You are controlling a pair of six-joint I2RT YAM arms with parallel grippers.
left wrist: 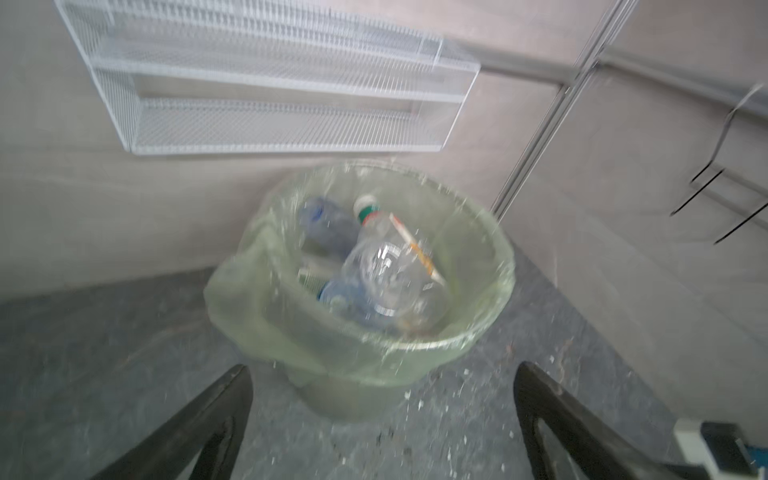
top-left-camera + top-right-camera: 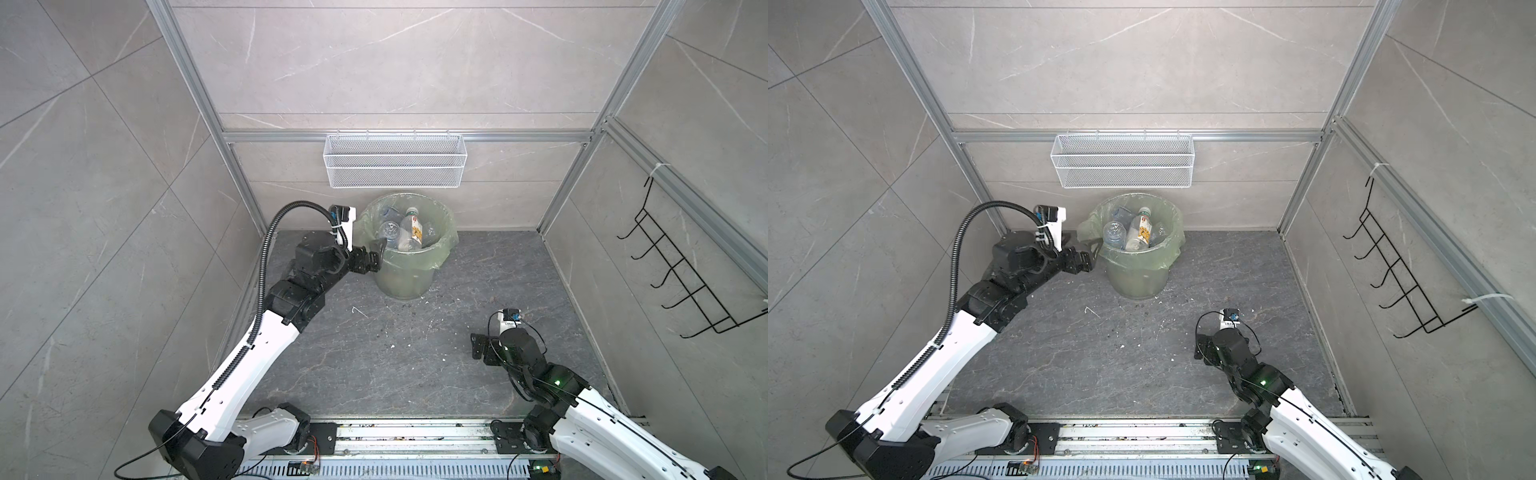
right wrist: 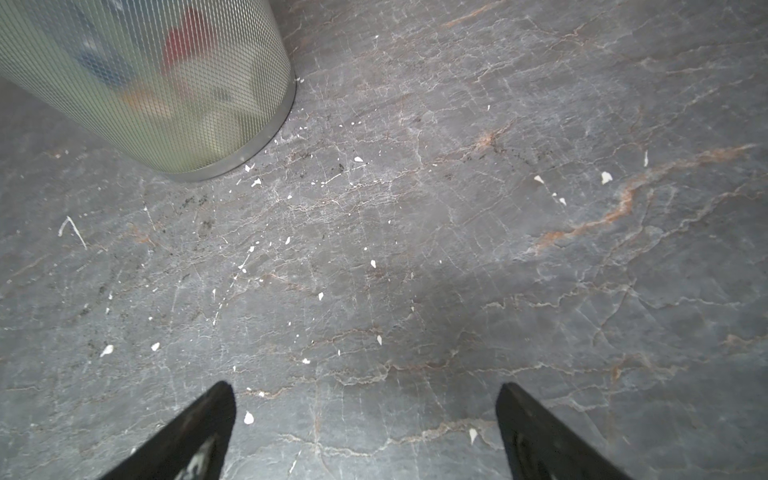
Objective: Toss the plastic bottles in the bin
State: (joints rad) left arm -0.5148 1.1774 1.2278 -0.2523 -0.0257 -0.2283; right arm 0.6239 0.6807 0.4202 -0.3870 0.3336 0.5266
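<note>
Bin (image 2: 402, 279) stands at twelve o'clock on the floor (image 2: 395, 365), with the plastic bottles (image 2: 409, 231) piled inside (count unclear). Left gripper (image 2: 371, 254) sits at the bin's nine o'clock, by the rim, jaws spread, empty. Right gripper (image 3: 365, 387) sits at five o'clock, well apart, jaws spread, empty.

Just ahead of the left claw (image 1: 382, 368), the bin (image 1: 353, 401) wears a thin, glossy, crinkled film bag (image 1: 266, 316), and the plastic bottles (image 1: 390, 274) inside look clear and shiny. Beyond the right claw (image 3: 365, 390), the bin's wall shows a fine grid texture with a smooth grey base band, on a matt, veined, dark stone-look floor (image 3: 457, 249).
</note>
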